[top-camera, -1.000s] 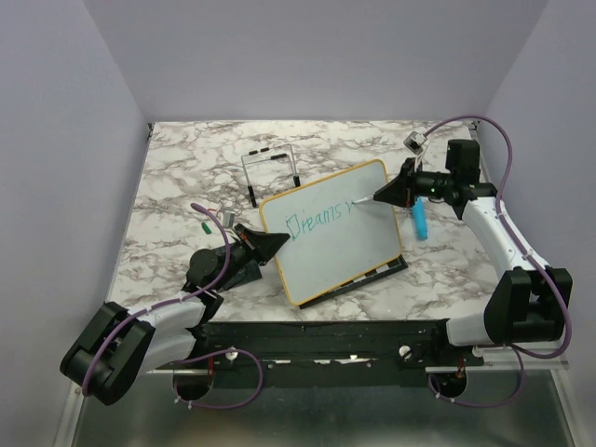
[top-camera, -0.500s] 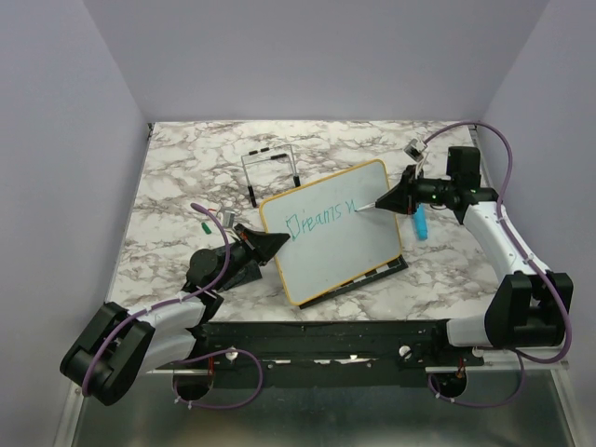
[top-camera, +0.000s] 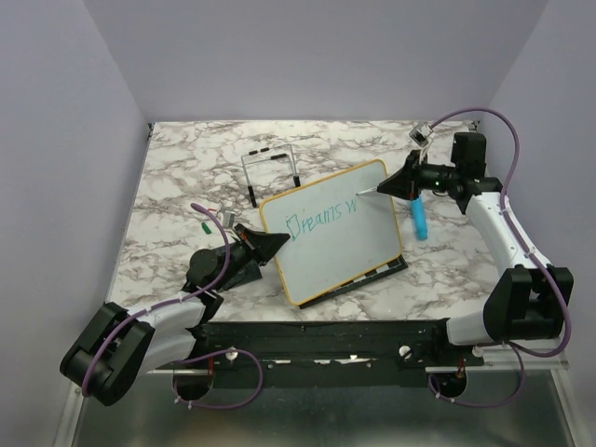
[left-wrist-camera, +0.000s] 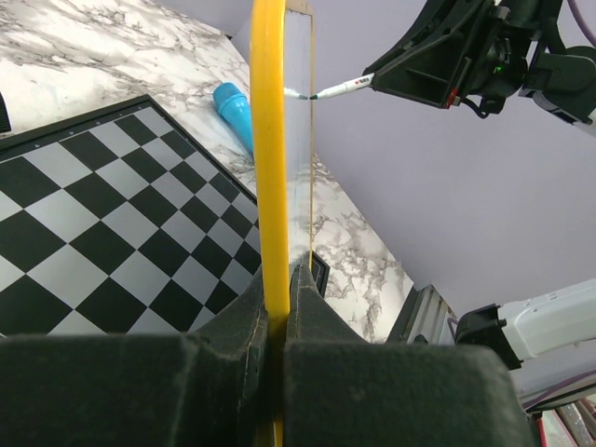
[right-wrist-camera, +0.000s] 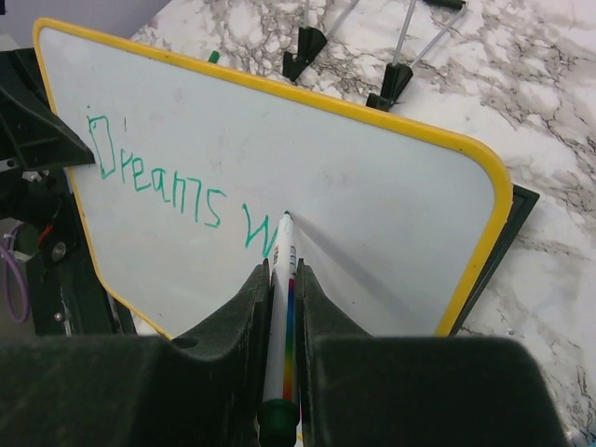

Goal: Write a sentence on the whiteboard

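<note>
**Item 1. Whiteboard** [top-camera: 333, 231]. White face, yellow frame, rounded corners. It stands tilted on edge near the middle of the marbled table [top-camera: 177, 172], face turned toward 6 o'clock. In the left wrist view I see it edge-on, as an upright yellow strip.

**Item 2. Sentence** [right-wrist-camera: 177, 186]. Teal handwriting in one line across the upper half of the board. It reads "Dreams w", with a boxy capital D.

**Item 3. My left claw** [top-camera: 277, 243]. Pressed together on the board's frame at its 9 o'clock edge. The yellow rim sits pinched between both fingers [left-wrist-camera: 244, 321].

**Item 4. My right claw** [top-camera: 391, 188]. At the board's 2 o'clock corner, clamped on a marker [right-wrist-camera: 284, 240].

**Item 5. Marker.** White barrel with a rainbow stripe. Its tip rests on the board face at the top of the last stroke of the "w".

**Item 6. Chessboard** [left-wrist-camera: 112, 242]. Black-and-white, lying flat under the whiteboard. Its dark edge shows at the whiteboard's 5 o'clock side.

**Item 7. Blue cylinder** [top-camera: 420, 222]. Lies on the table at 3 o'clock of the whiteboard, just under my right arm.

**Item 8. Wire stand** [top-camera: 272, 169]. Black-tipped, at 11 o'clock of the whiteboard, near it.

**Item 9. Small green piece** [top-camera: 206, 226]. On the table at 9 o'clock, beside my left arm. It is too small to identify.
</note>
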Controlling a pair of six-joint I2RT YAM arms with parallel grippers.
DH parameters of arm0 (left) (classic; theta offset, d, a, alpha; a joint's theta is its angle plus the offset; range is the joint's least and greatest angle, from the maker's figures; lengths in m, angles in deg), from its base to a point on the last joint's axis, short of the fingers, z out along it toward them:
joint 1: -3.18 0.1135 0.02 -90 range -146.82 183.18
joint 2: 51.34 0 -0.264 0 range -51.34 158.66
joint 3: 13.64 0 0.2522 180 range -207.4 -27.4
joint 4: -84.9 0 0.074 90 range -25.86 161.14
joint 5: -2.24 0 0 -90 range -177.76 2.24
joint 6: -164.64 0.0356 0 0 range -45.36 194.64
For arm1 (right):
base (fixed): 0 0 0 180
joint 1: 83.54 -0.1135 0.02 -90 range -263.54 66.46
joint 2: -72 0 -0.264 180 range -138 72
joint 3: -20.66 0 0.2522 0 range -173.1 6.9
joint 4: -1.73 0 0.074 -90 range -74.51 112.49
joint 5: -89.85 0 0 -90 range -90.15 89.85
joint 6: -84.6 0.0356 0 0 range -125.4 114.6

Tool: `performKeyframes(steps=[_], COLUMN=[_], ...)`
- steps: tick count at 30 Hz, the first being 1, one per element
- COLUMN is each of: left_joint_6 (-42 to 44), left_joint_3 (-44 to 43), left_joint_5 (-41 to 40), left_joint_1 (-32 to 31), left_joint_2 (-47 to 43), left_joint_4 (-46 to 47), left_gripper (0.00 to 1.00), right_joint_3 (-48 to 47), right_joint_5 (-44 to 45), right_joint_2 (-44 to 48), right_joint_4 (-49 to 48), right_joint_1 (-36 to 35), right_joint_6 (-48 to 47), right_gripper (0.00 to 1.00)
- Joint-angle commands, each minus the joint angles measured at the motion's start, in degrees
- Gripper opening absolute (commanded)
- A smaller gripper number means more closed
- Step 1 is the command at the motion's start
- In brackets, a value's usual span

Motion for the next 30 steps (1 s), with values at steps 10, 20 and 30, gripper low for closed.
performKeyframes(steps=[10,20,30], left_joint_6=[7.3,7.1,6.9], left_joint_3=[0.5,0.5,0.3], left_joint_5=[1.5,1.6,1.7], left_joint_1=[-0.2,-0.3,-0.3], left_joint_2=[0.2,0.5,1.0], left_joint_4=[-3.8,-3.4,-2.9], left_gripper=[0.00,0.00,0.00], right_joint_3=[4.9,4.8,3.5], right_joint_5=[-2.1,-4.9,-4.9], right_joint_2=[3.1,1.5,-0.6], right_joint_4=[0.0,2.4,2.2], right_joint_1=[3.3,3.3,3.0], right_joint_6=[-1.6,-3.5,-2.9], right_gripper=[0.01,0.01,0.01])
